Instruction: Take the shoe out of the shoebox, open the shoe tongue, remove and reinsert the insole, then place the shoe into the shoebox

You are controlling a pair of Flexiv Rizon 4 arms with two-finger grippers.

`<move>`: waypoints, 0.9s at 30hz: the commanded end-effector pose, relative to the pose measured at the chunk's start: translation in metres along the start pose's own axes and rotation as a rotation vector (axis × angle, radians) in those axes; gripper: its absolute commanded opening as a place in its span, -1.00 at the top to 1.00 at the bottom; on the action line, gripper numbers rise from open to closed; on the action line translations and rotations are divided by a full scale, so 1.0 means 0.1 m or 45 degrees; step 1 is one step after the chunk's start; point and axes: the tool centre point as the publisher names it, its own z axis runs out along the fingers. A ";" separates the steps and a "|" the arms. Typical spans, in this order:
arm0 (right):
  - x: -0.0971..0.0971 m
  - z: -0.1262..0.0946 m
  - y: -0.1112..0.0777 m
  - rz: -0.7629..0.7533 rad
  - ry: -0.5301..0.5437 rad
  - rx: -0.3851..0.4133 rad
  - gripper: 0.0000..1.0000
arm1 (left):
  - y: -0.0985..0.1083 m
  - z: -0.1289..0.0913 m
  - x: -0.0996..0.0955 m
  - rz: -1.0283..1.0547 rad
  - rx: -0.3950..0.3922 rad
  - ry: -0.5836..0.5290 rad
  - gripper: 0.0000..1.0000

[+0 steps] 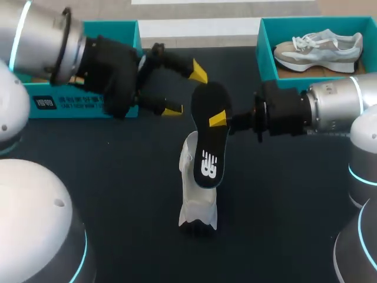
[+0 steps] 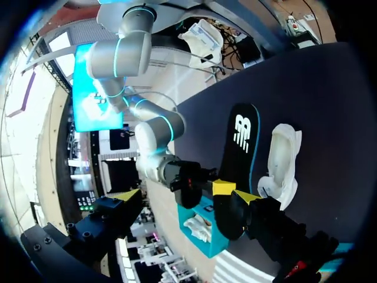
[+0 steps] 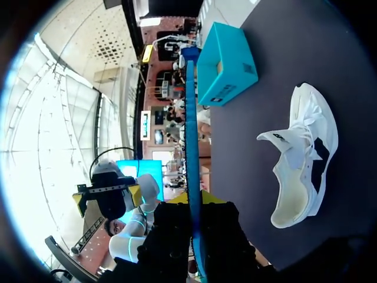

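A white shoe (image 1: pixel 198 197) stands on its sole near the middle of a dark table (image 1: pixel 118 212), and everything here is placed from it. In the right wrist view its opening is turned toward the camera, with the pale inside in plain view. Your right arm comes in from the right of the shoe, and your right gripper (image 1: pixel 219 119) is clamped on a black insole (image 1: pixel 207 147), one yellow tip pressed flat against the insole's upper face. The insole hangs over the far end of the shoe, its end with the white print overlapping the shoe in the head view; whether the two touch cannot be told. In the right wrist view the insole runs edge-on between the fingers as a thin blue line. Your left gripper (image 1: pixel 185 91) hangs beyond the shoe and a little to its left, fingers spread wide apart and holding nothing, close to the insole's far end but not touching it. A teal shoebox (image 1: pixel 118 28) sits beyond the shoe to the left, partly hidden by your left arm. A second teal shoebox (image 1: pixel 265 56) sits beyond the shoe to the right, with a grey and white shoe (image 1: pixel 318 48) lying inside it
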 end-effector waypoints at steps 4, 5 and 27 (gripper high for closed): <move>-0.05 0.05 0.06 -0.002 -0.004 -0.004 1.00 | 0.02 0.00 -0.08 0.003 -0.005 0.380 -1.00; -0.06 0.05 0.06 -0.002 -0.004 -0.008 1.00 | 0.02 0.00 -0.08 0.003 -0.005 0.380 -1.00; -0.14 0.01 0.07 0.012 -0.022 -0.038 1.00 | 0.08 0.26 0.04 -0.091 -0.060 1.134 -1.00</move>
